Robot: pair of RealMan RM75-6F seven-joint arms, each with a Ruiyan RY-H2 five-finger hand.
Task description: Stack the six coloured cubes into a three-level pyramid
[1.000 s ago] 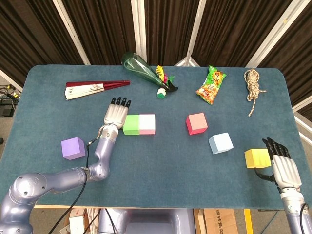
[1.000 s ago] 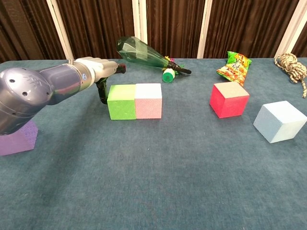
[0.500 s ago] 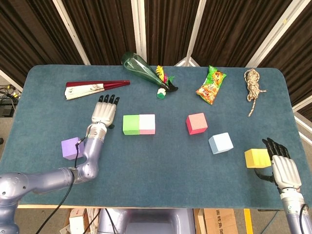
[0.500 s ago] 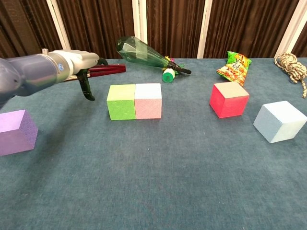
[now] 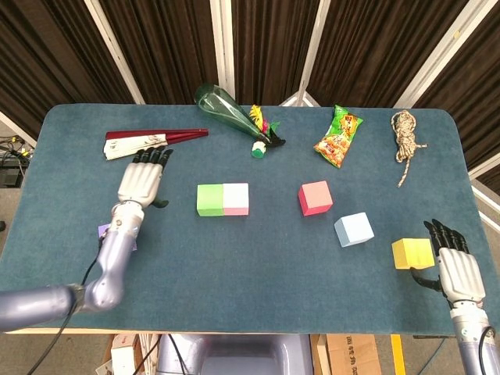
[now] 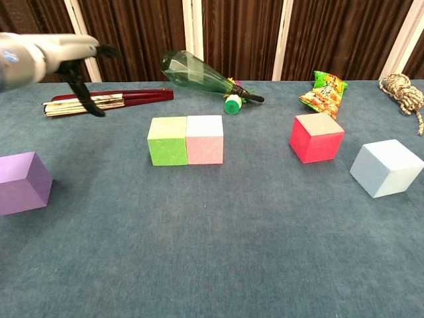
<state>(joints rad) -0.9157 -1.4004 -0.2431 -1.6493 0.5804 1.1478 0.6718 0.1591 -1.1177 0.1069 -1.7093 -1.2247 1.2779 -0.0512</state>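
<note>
Blue-covered desk (image 5: pixel 258 266) carried everything. Left hand (image 5: pixel 141 181) hovered over the left part of the desk, palm down, fingers (image 5: pixel 153 156) spread and holding nothing, just short of the folded fan (image 5: pixel 152 141) near the far left edge; in the chest view the left hand (image 6: pixel 69 56) sat above the fan (image 6: pixel 106 101). Right hand (image 5: pixel 457 269) hovered above the near right corner, fingers apart and empty, just beside the yellow cube (image 5: pixel 412 253), contact unclear. Green bottle (image 5: pixel 230 116) lay on its side at the far edge, centre, with a small colourful item at its cap end. Green cube (image 5: pixel 209 199) and pink cube (image 5: pixel 236 198) sat touching side by side mid-desk, green on the left. Red cube (image 5: pixel 315 198) stood apart to their right, light blue cube (image 5: pixel 354 229) nearer the right front, yellow cube close to the right edge. Purple cube (image 6: pixel 23 182) sat near the left edge, mostly hidden by the left arm in the head view. Snack packet (image 5: pixel 339 137) lay at the far edge right of centre, coiled rope (image 5: pixel 405 139) near the far right corner. No cubes stacked.
</note>
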